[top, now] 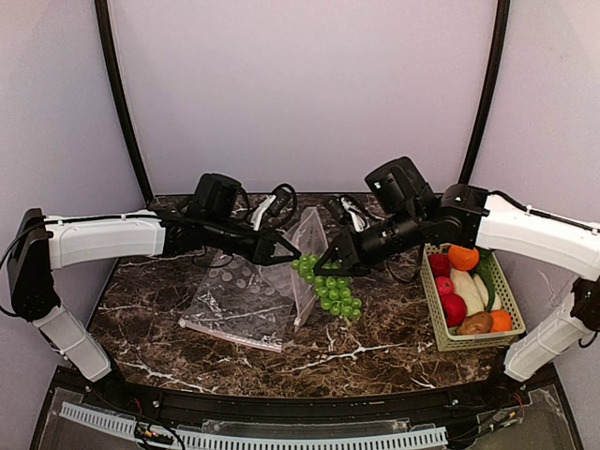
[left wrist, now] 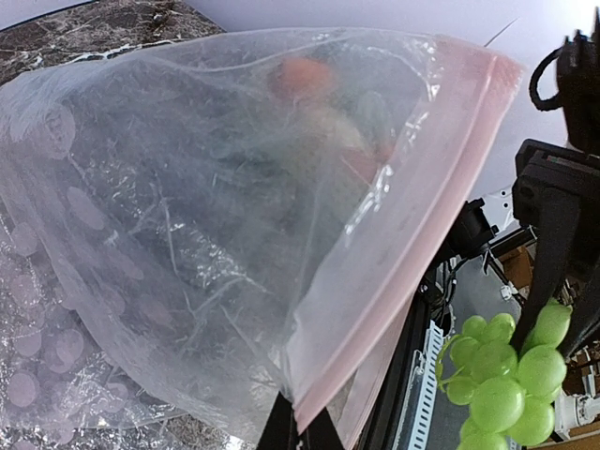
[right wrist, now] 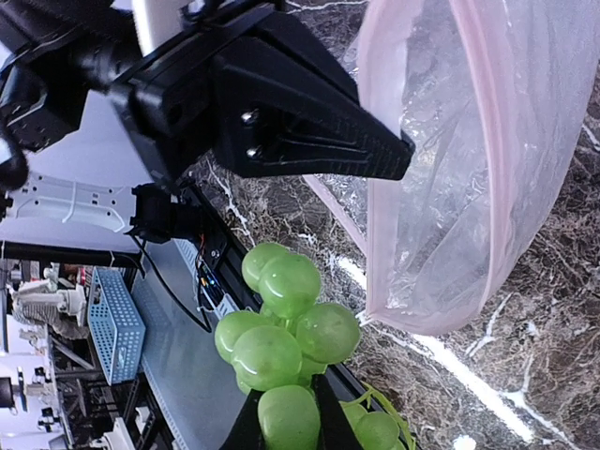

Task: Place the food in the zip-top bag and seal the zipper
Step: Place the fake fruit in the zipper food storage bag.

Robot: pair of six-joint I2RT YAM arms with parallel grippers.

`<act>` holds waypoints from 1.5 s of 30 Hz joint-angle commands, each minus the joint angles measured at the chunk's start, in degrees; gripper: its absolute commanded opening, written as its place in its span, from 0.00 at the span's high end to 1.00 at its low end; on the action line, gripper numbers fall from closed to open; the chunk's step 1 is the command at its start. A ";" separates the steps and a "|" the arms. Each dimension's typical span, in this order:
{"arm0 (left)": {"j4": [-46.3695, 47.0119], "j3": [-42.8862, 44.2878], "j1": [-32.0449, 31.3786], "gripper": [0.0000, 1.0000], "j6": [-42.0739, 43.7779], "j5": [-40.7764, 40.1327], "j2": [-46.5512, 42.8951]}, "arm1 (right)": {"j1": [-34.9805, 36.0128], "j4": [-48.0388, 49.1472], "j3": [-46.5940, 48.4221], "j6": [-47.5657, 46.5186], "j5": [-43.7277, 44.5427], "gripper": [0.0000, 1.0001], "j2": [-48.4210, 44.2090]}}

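Above the table [top: 375,347] centre from overhead, left gripper [top: 289,251] clamped on the lifted zip-top bag [top: 248,295] mouth, right gripper [top: 323,265] just right, pinching green grapes [top: 333,291], left wrist, grapes right of pinkish zipper [left wrist: 403,253], right wrist, grapes just outside bag mouth.

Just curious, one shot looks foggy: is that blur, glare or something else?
Left wrist view: the zip-top bag fills the frame, so shapes behind its plastic look hazy; the top right corner is clear. Right wrist view: the grapes, close to the lens, carry soft highlights. Top view: evenly lit, faint sheen on the table.
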 commanded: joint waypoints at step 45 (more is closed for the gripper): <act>-9.61 -0.66 -6.08 0.99 8.52 -31.62 -4.52 | 4.30 10.52 8.52 34.64 35.36 1.00 7.56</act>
